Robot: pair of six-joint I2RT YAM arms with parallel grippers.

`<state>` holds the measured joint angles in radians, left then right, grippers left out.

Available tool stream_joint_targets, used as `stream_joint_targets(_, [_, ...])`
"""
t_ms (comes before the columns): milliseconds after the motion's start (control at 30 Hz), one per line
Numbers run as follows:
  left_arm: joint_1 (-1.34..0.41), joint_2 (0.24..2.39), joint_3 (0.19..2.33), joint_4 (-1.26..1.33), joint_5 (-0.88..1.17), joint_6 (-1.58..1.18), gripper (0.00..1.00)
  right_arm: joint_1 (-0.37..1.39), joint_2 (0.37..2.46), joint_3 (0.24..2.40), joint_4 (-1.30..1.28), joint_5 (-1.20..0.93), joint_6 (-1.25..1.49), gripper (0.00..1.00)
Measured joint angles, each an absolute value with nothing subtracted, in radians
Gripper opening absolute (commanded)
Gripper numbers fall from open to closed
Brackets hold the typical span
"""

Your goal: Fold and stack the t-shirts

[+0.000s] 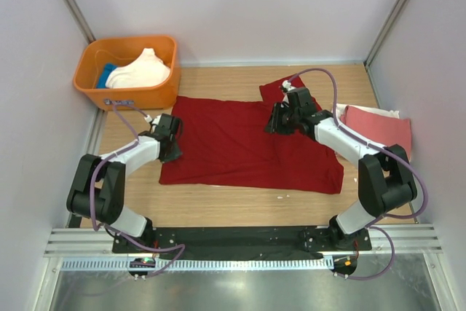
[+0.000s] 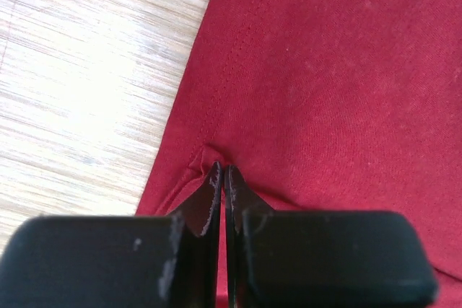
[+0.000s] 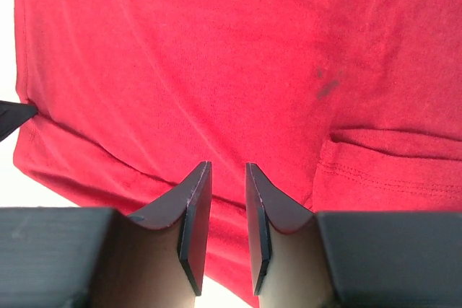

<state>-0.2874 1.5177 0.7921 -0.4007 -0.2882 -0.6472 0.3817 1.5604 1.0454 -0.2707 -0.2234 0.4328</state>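
Observation:
A dark red t-shirt (image 1: pixel 240 143) lies spread flat on the wooden table. My left gripper (image 1: pixel 171 140) sits at its left edge. In the left wrist view the left gripper (image 2: pixel 224 171) is shut, pinching a small pucker of the red shirt (image 2: pixel 325 84) near its hem. My right gripper (image 1: pixel 280 118) is over the shirt's upper right part, near a sleeve (image 1: pixel 280 89). In the right wrist view the right gripper (image 3: pixel 227 167) has a narrow gap between its jaws, nothing between them, just above the red shirt (image 3: pixel 216 55).
An orange tub (image 1: pixel 127 92) at the back left holds a cream shirt (image 1: pixel 142 71) and a blue one (image 1: pixel 106 75). A salmon-pink shirt (image 1: pixel 378 129) lies on a white one (image 1: pixel 364 109) at the right edge. Walls enclose the table on three sides.

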Motion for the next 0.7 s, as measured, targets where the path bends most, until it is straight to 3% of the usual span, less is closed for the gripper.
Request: stream_joint_targets(700, [-0.281,1.361,0.802,-0.445,-0.372,-0.73,0.0,0.359,1.578,1.04,-0.255,-0.224,0.42,0.31])
